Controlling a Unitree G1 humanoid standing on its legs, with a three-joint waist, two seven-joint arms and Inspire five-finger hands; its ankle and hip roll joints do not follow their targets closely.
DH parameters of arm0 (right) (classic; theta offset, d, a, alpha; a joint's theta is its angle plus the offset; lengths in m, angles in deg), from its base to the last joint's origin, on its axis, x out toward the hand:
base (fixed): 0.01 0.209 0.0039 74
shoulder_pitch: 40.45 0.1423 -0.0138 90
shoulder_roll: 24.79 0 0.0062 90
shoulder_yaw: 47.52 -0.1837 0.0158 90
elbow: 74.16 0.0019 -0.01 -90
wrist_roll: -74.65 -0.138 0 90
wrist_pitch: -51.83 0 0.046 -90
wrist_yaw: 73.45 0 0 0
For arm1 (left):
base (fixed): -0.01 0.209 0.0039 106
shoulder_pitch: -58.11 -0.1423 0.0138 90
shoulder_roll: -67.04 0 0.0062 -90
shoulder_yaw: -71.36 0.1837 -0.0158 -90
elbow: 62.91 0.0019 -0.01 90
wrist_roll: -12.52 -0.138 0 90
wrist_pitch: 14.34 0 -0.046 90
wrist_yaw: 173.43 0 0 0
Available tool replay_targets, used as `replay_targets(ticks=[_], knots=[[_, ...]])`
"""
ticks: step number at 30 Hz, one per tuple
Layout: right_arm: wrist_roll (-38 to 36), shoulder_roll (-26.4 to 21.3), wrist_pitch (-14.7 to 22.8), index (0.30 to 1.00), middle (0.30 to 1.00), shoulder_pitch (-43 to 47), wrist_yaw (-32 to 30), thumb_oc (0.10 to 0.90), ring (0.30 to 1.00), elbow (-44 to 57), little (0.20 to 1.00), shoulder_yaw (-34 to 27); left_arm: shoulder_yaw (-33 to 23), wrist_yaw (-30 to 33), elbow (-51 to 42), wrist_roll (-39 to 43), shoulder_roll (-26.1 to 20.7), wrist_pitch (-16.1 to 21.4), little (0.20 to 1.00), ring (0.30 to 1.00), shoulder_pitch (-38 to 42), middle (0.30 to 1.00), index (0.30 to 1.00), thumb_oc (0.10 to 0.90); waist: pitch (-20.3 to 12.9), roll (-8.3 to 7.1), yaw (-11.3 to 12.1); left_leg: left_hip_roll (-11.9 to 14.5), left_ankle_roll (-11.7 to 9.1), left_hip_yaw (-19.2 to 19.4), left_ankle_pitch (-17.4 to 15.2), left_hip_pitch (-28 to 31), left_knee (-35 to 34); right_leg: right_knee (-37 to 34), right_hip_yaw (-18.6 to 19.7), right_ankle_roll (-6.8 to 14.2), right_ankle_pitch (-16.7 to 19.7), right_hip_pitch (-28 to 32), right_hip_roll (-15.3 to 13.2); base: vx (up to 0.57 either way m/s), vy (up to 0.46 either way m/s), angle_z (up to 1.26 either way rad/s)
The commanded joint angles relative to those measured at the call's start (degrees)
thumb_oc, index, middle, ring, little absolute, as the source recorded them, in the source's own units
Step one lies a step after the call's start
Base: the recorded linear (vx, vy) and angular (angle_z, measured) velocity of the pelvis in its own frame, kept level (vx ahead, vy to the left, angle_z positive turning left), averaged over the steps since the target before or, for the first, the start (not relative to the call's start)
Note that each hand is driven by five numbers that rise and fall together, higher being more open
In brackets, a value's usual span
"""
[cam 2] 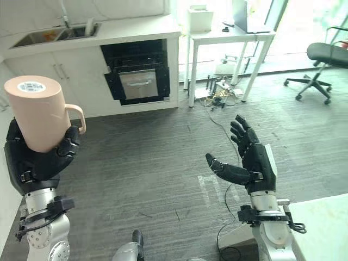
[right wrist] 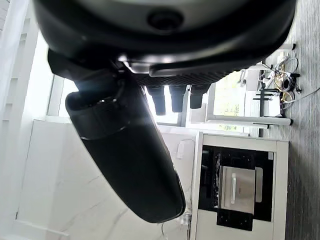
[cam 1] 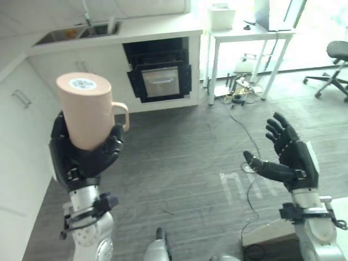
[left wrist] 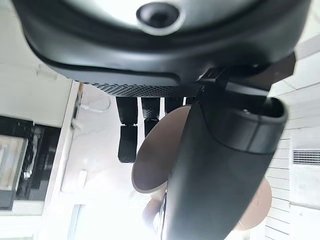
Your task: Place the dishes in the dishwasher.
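— Where's the mug?
— The tall pale-pink plastic mug sits upside down, clasped in the left hand, held well above the grey floor.
— And the right hand?
— Fingers spread, holding nothing

Stood on grey carpet floor, under bright daylight from the far windows. Ran along the back wall: white counter with a sink, white cabinets below. Beside these, a white table; further right, a dark office chair. Lay tangled beneath the table: loose cables
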Motion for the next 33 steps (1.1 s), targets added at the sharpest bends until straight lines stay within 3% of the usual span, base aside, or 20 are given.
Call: replay_targets(ticks=[1, 3, 4, 7, 8, 9, 10, 11, 12, 14, 15, 16, 18, 20, 21, 25, 27, 29, 31, 33], knots=[[-2.6, 0.4, 6.4, 0.900, 0.900, 4.6, -0.7, 0.800, 0.900, 7.1, 0.900, -2.2, -2.3, -1.4, -4.7, 0.6, -4.4, 6.1, 0.300, 0.300, 6.4, 0.300, 0.300, 0.400, -3.9, -1.71, 0.3, -1.7, -0.7, -0.8, 0.7, 0.5, -1.0, -5.5, -4.7, 3.0, 2.2, 5.9, 0.2, 0.30, 0.236, -0.34], [-1.4, 1.2, 6.5, 0.900, 0.900, 5.2, -1.9, 0.800, 0.900, 7.2, 0.900, -1.8, -1.7, -1.9, -4.8, 0.0, -4.7, 5.9, 0.300, 0.300, 7.5, 0.300, 0.300, 0.400, -4.2, -2.12, 0.7, -3.2, 0.6, -1.3, 0.3, 0.8, -1.0, -5.5, -5.1, 4.4, 4.8, 7.3, -0.6, 0.34, 0.269, 0.33], [-0.1, 2.3, 6.0, 0.900, 0.900, 5.9, -3.3, 0.800, 0.900, 7.2, 0.900, -1.0, -0.7, -2.6, -4.8, -0.2, -4.9, 5.0, 0.300, 0.300, 8.6, 0.300, 0.300, 0.400, -4.2, -2.59, 0.8, -5.3, 2.3, -2.1, -0.8, 1.9, -1.0, -4.5, -5.3, 6.2, 11.0, 9.4, -1.5, 0.35, 0.303, 0.42], [0.7, 3.6, 5.8, 0.900, 0.900, 5.8, -4.2, 0.800, 0.900, 7.4, 0.900, -0.2, -0.2, -4.2, -4.8, -0.9, -5.2, 3.8, 0.300, 0.300, 9.1, 0.300, 0.300, 0.400, -4.3, -1.48, 1.1, -7.0, 4.4, -3.9, -2.3, 3.4, -1.0, 10.6, -4.2, 6.7, 17.8, 6.3, -1.3, 0.23, 0.248, 0.28], [1.0, 3.8, 5.8, 0.900, 0.900, 5.6, -4.3, 0.800, 0.900, 7.6, 0.900, -0.1, -0.1, -4.5, -4.9, -0.8, -5.3, 3.6, 0.300, 0.300, 9.0, 0.300, 0.300, 0.400, -4.1, -1.32, 1.2, -7.4, 4.7, -4.1, -2.6, 3.7, -1.0, 14.3, -4.1, 6.7, 18.2, 5.2, -1.6, 0.17, 0.218, 0.87], [1.8, 4.3, 5.9, 0.900, 0.900, 5.3, -4.4, 0.800, 0.900, 8.1, 0.900, 0.5, -0.1, -5.1, -5.0, -1.2, -5.4, 3.5, 0.300, 0.300, 8.6, 0.300, 0.300, 0.400, -3.8, -0.79, 1.3, -7.9, 5.3, -4.6, -3.3, 4.8, -1.0, 22.4, -4.3, 6.4, 19.1, 1.3, -2.1, 0.20, 0.229, 1.08], [2.2, 4.3, 5.4, 0.900, 0.900, 5.6, -4.4, 0.800, 0.900, 8.0, 0.900, 1.7, 0.2, -4.5, -5.1, -2.1, -5.3, 3.3, 0.300, 0.300, 8.1, 0.300, 0.300, 0.400, -3.3, -0.45, 1.0, -8.2, 5.7, -4.4, -4.1, 6.2, -1.0, 25.4, -5.4, 5.4, 17.8, -4.2, -2.2, 0.38, 0.180, 0.74], [1.2, 3.4, 4.8, 0.900, 0.900, 5.8, -4.2, 0.800, 0.900, 7.6, 0.900, 1.7, -0.2, -4.3, -4.9, -1.1, -5.9, 3.0, 0.300, 0.300, 8.5, 0.300, 0.300, 0.400, -2.8, -0.84, 0.3, -8.9, 5.2, -4.4, -4.1, 7.1, -1.0, 17.1, -7.9, 4.1, 14.0, -6.5, 0.1, 0.36, 0.066, -0.04], [0.9, 3.2, 4.7, 0.900, 0.900, 5.8, -4.0, 0.800, 0.900, 7.6, 0.900, 1.5, -0.3, -4.4, -4.9, -1.0, -6.0, 3.0, 0.300, 0.300, 8.6, 0.300, 0.300, 0.400, -2.7, -0.89, 0.1, -8.9, 5.1, -4.6, -4.2, 7.3, -1.0, 14.9, -8.4, 4.0, 13.8, -6.3, 0.4, 0.38, -0.085, -0.69], [-0.6, 2.7, 5.0, 0.900, 0.900, 5.1, -2.7, 0.800, 0.900, 7.4, 0.900, 0.5, -0.8, -5.0, -4.6, -0.5, -6.3, 3.0, 0.300, 0.300, 8.7, 0.300, 0.300, 0.400, -2.0, -1.56, -0.8, -9.5, 4.8, -5.2, -4.9, 8.9, -1.0, 4.6, -9.9, 3.9, 15.1, -6.2, 0.3, 0.33, -0.157, -0.43], [-2.6, 2.3, 5.8, 0.900, 0.900, 4.1, -0.9, 0.800, 0.900, 7.0, 0.900, -0.5, -1.4, -5.2, -4.7, -0.8, -6.2, 3.2, 0.300, 0.300, 8.1, 0.300, 0.300, 0.400, -1.3, -2.59, -2.1, -10.4, 4.5, -5.7, -6.5, 10.9, -1.0, -5.3, -10.0, 4.2, 17.5, -7.6, -0.3, 0.45, -0.246, 0.38], [-3.8, 2.1, 6.2, 0.900, 0.900, 3.7, 0.2, 0.800, 0.900, 6.6, 0.900, -0.8, -1.4, -5.0, -4.7, -1.4, -5.9, 3.1, 0.300, 0.300, 7.8, 0.300, 0.300, 0.400, -0.8, -3.58, -3.1, -11.5, 4.5, -6.0, -8.2, 13.0, -1.0, -5.5, -8.9, 5.1, 18.4, -11.3, -2.0, 0.40, -0.225, 0.32], [-4.4, 2.5, 6.8, 0.900, 0.900, 3.5, 1.7, 0.800, 0.900, 6.2, 0.900, -0.9, -1.0, -4.0, -5.2, -2.9, -5.4, 2.4, 0.300, 0.300, 7.7, 0.300, 0.300, 0.400, -0.3, -3.96, -4.5, -12.4, 4.9, -7.2, -10.6, 15.5, -1.0, -5.5, -6.4, 5.8, 19.3, -16.0, -3.3, 0.36, -0.179, 0.18], [-4.6, 2.7, 6.9, 0.900, 0.900, 3.5, 2.3, 0.800, 0.900, 6.3, 0.900, -0.8, -0.7, -3.1, -5.6, -3.9, -5.4, 2.2, 0.300, 0.300, 7.8, 0.300, 0.300, 0.400, -0.5, -4.05, -5.0, -12.7, 5.2, -7.4, -11.9, 16.5, -1.0, -5.5, -5.6, 6.1, 19.8, -17.1, -3.4, 0.43, -0.255, 0.39], [-4.4, 2.3, 6.6, 0.900, 0.900, 3.7, 1.9, 0.800, 0.900, 6.7, 0.900, -0.4, -0.6, -2.1, -6.2, -4.4, -5.8, 1.6, 0.300, 0.300, 8.0, 0.300, 0.300, 0.400, -1.8, -4.90, -5.3, -13.4, 5.2, -7.6, -13.5, 17.5, -1.0, -5.5, -4.2, 6.5, 18.6, -15.9, -3.7, 0.45, -0.317, 0.28], [-3.8, 1.0, 5.8, 0.900, 0.900, 6.1, -0.6, 0.800, 0.900, 6.4, 0.900, 1.1, 0.2, -0.1, -5.8, -3.9, -6.1, 1.0, 0.300, 0.300, 8.4, 0.300, 0.300, 0.400, -4.4, -4.93, -5.2, -12.1, 3.8, -7.1, -14.3, 20.8, -1.0, -5.5, -4.3, 5.5, 17.1, -14.0, -2.7, 0.39, -0.296, 0.09], [-3.9, 0.2, 5.4, 0.900, 0.900, 6.8, -1.3, 0.800, 0.900, 6.2, 0.900, 1.1, 0.6, -0.5, -6.0, -3.4, -5.9, 0.3, 0.300, 0.300, 8.7, 0.300, 0.300, 0.400, -5.2, -4.47, -4.9, -10.8, 1.5, -7.2, -7.8, 22.2, -1.0, -5.5, -4.2, 3.5, 14.9, -11.9, -0.9, 0.42, -0.317, 0.00], [-4.5, -0.1, 5.1, 0.900, 0.900, 6.8, -1.2, 0.800, 0.900, 5.7, 0.900, 0.9, 1.0, -0.8, -5.9, -3.3, -5.4, 0.6, 0.300, 0.300, 8.8, 0.300, 0.300, 0.400, -5.3, -5.23, -4.5, -10.6, 0.0, -6.6, -1.1, 23.0, -1.0, -5.5, -3.8, 1.8, 13.2, -9.9, -0.7, 0.30, -0.259, -0.40], [-4.8, -0.2, 5.0, 0.900, 0.900, 6.5, -0.3, 0.800, 0.900, 5.5, 0.900, 0.5, 1.1, -0.8, -5.6, -3.5, -4.8, 1.0, 0.300, 0.300, 8.3, 0.300, 0.300, 0.400, -5.0, -5.48, -4.5, -10.5, -1.3, -6.4, 1.9, 22.2, 3.7, -5.5, -3.5, 0.6, 12.0, -8.6, -0.2, 0.21, -0.216, -0.17], [-4.7, -0.4, 5.2, 0.900, 0.900, 6.0, 0.2, 0.800, 0.900, 5.5, 0.900, 0.4, 1.2, -1.3, -5.5, -3.4, -4.3, 1.4, 0.300, 0.300, 7.7, 0.300, 0.300, 0.400, -4.6, -6.24, -4.7, -10.5, -2.2, -4.7, 4.2, 18.4, 15.6, -5.5, -3.1, -0.9, 11.3, -7.4, -0.1, 0.18, -0.244, -0.26]])
